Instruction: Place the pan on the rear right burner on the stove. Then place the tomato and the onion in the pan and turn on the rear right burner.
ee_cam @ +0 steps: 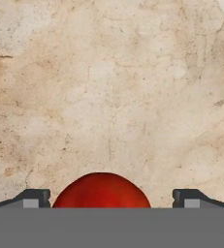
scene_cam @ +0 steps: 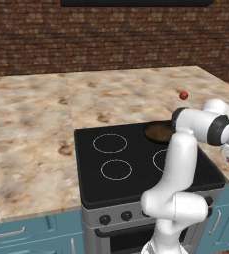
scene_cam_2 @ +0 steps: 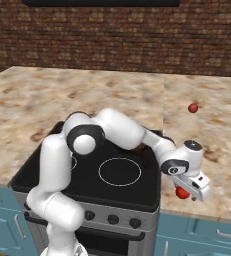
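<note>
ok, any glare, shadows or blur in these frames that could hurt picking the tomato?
Hand view: sharp, even light; the tomato shows a soft highlight, its lower part hidden behind the grey band of the gripper body, with the open gripper around it. Right base view: the hand partly covers the tomato. Left base view: no glare on the stove; the arm hides part of the pan.

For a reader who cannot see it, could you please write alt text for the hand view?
The tomato, bright orange-red, sits between the two dark fingertips of the open gripper, with a gap on each side. Behind it lies the mottled beige stone counter.
</note>
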Controlling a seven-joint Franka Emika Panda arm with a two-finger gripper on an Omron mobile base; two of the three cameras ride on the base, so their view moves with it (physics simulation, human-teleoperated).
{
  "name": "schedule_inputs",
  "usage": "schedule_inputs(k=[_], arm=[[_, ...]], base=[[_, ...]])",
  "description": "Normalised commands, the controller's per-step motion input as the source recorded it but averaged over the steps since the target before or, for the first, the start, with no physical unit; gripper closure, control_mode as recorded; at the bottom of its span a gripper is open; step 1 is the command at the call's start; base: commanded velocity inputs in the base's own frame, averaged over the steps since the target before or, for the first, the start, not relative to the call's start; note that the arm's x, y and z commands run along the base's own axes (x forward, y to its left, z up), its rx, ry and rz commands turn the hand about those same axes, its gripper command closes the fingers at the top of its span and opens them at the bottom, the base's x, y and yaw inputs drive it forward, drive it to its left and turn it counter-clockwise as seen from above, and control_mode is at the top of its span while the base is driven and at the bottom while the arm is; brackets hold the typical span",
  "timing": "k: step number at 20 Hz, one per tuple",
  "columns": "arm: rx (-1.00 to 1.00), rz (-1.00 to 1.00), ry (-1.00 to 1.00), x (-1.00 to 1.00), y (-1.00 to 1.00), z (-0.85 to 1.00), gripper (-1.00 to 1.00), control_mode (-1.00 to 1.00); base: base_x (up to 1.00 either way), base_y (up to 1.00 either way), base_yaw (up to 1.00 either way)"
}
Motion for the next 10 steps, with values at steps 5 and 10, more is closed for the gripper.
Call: schedule_inputs(k=[5, 10], arm=[[0.00, -0.05, 0.00, -0.11, 0.06, -0.04, -1.00, -1.00], [0.00, -0.09, 0.02, -0.09, 0.46, -0.11, 1.00, -1.00]], base=[[0.00, 0.00, 0.00], [0.00, 0.00, 0.00]])
